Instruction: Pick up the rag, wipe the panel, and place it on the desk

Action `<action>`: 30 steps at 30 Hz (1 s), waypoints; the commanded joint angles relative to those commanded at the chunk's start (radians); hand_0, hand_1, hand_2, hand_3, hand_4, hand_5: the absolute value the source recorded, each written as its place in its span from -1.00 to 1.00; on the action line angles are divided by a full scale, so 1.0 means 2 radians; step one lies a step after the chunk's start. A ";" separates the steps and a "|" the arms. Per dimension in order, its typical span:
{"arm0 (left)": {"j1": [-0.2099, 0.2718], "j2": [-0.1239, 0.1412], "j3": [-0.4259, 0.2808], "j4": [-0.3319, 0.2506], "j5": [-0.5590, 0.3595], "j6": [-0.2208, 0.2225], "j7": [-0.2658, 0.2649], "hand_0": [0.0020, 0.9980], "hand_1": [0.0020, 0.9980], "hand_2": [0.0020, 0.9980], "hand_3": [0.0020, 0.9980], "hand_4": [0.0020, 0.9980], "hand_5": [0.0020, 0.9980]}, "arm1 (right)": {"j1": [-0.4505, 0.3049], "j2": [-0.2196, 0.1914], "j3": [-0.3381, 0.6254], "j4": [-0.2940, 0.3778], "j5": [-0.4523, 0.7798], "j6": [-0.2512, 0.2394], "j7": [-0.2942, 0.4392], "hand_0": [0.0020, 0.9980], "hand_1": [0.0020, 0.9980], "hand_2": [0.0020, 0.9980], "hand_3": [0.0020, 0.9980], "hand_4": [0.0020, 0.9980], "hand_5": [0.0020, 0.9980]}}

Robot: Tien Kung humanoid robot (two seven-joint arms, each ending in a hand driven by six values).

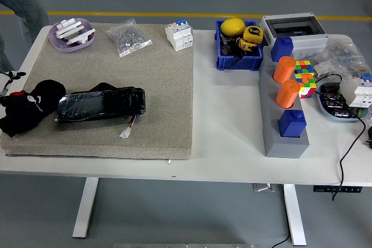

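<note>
A glossy black panel lies flat on the grey mat, with a small white plug on a wire at its front edge. Just off the panel's left end sits a bunched black rag. My left hand comes in from the left edge and hangs over the mat right against the rag. Hand and rag are both black and merge, so the grasp cannot be made out. A dark fold shows behind the panel's far edge.
On the mat's far side are a purple dish with white parts, a bag of screws and a white breaker. To the right stand a blue bin, a grey block with orange and blue pegs, a colour cube and cables.
</note>
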 joint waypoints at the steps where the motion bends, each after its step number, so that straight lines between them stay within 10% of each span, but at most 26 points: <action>1: 0.000 0.000 0.001 0.001 0.000 0.001 0.000 0.93 0.91 0.85 0.69 1.00 -0.23 | 0.000 0.000 0.000 0.000 0.000 0.000 0.000 0.48 0.02 0.30 0.21 1.00 0.18; 7: -0.004 -0.003 0.015 0.017 -0.003 0.009 0.002 0.93 0.91 0.85 0.69 1.00 -0.23 | 0.002 0.000 0.001 0.001 -0.002 -0.002 0.002 0.48 0.02 0.30 0.21 1.00 0.18; 8: -0.005 -0.003 0.017 0.018 -0.002 0.010 0.002 0.47 0.71 0.70 0.60 0.86 -0.42 | 0.002 0.000 0.001 0.001 -0.002 -0.002 0.002 0.48 0.02 0.30 0.21 1.00 0.18; 13: -0.008 -0.006 0.030 0.030 0.004 0.018 0.007 0.47 0.71 0.70 0.60 0.86 -0.42 | 0.003 -0.001 0.002 0.001 -0.004 -0.004 0.003 0.48 0.02 0.30 0.21 1.00 0.18; 14: -0.008 -0.006 0.033 0.031 0.004 0.020 0.008 0.02 0.51 0.58 0.40 0.78 -0.50 | 0.003 -0.001 0.001 0.001 -0.003 -0.004 0.003 0.48 0.02 0.30 0.21 1.00 0.19; 30: -0.013 -0.015 0.055 0.040 0.008 0.054 0.009 -0.27 0.04 0.33 0.16 0.49 -0.73 | 0.005 -0.002 -0.003 0.000 -0.003 -0.004 0.004 0.48 0.02 0.30 0.21 1.00 0.19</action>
